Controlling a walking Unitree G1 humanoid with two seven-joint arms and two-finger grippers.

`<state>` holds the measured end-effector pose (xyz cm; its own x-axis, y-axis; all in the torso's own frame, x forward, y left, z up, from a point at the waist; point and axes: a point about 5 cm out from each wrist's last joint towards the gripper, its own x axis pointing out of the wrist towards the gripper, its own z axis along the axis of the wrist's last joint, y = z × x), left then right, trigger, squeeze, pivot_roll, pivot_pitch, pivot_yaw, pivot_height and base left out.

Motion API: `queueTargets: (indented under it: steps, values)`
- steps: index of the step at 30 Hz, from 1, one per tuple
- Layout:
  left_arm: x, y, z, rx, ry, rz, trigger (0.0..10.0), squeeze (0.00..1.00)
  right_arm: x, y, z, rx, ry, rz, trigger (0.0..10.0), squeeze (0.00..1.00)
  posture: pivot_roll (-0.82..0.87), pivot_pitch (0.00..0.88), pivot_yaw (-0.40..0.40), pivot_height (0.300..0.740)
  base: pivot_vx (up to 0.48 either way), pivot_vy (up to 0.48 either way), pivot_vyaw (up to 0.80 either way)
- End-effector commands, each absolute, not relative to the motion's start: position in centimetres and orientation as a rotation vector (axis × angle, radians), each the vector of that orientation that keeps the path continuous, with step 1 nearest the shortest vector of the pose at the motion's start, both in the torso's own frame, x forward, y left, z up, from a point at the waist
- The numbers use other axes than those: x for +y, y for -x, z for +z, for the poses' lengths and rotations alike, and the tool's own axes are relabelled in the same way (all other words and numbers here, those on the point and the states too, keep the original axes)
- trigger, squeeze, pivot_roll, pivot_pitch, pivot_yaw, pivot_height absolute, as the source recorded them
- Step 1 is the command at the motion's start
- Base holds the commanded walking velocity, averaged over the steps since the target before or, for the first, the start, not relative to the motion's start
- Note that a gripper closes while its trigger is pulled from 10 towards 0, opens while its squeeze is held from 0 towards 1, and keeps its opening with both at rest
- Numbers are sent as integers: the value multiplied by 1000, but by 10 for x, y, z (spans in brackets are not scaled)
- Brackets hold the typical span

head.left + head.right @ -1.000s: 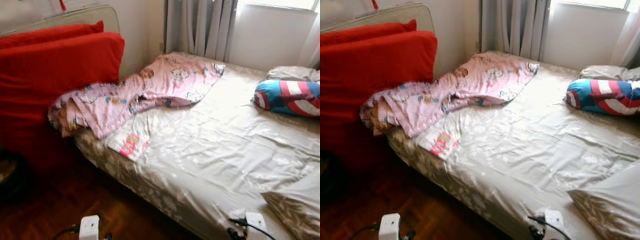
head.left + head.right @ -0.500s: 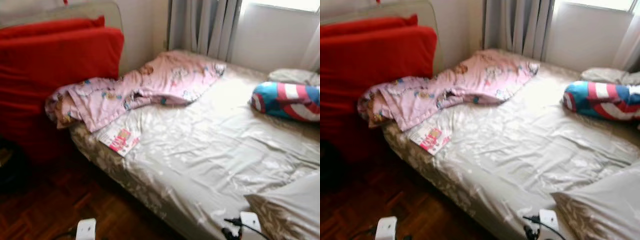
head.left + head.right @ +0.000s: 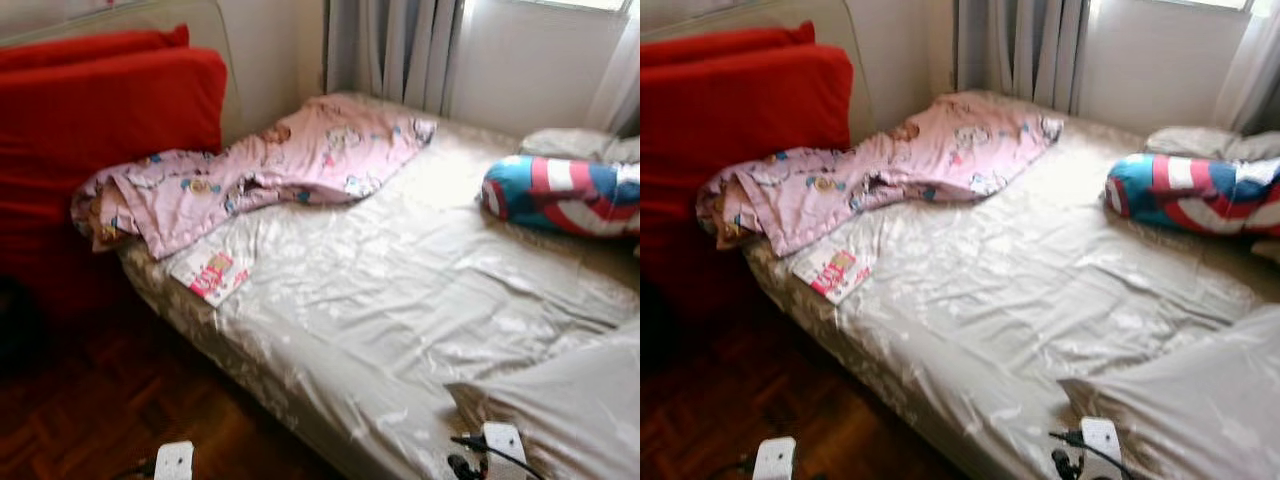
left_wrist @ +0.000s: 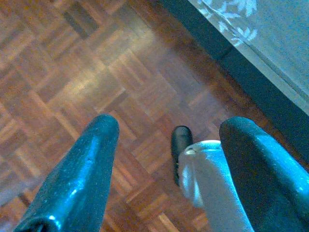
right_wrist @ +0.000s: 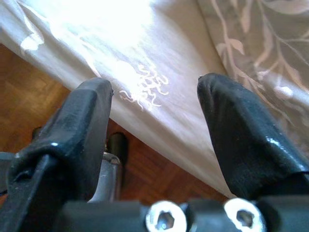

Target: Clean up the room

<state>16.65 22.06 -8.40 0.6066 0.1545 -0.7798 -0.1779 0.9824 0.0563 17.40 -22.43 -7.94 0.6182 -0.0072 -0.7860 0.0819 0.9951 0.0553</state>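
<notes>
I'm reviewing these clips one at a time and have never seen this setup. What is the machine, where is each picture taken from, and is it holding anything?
This is a walking humanoid robot with two arms, each ending in two black fingers. Two pictures come from its head, looking down at a bed. On it lie a crumpled pink blanket, a small pink-printed booklet near the edge, and a striped red, white and blue cushion. A red mattress leans against the wall. The other two pictures look along each wrist: the left gripper hangs open over the parquet floor, the right gripper open by the bed's edge. Neither holds anything.

No legible text or labels
</notes>
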Motion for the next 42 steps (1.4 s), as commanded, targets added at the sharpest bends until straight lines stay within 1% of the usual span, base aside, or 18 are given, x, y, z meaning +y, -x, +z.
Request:
queueTargets:
  steps: [1,17,21,25,30,42]
  values:
    - [225,-166,-84,906,17,193,10000,0,-222,-172,-81,921,-88,-46,10000,0,-52,0,3,740,0,0,-738]
    - [228,-155,-88,941,12,196,10000,0,-224,-173,-80,920,-87,-50,10000,0,-54,0,-1,740,0,0,-715]
    - [227,-153,-88,943,4,193,10000,0,-224,-173,-80,919,-92,-54,10000,0,-56,0,1,740,0,-480,-712]
    - [227,-152,-89,945,17,203,10000,0,-224,-174,-80,921,-94,-55,10000,0,-56,0,3,740,0,-68,-711]
    - [222,-161,-87,925,16,197,10000,0,-223,-175,-80,917,-98,-59,10000,0,-54,0,6,740,0,0,-710]
    - [221,-169,-83,898,12,188,10000,0,-221,-175,-80,915,-108,-63,10000,0,-55,0,15,740,0,0,-710]
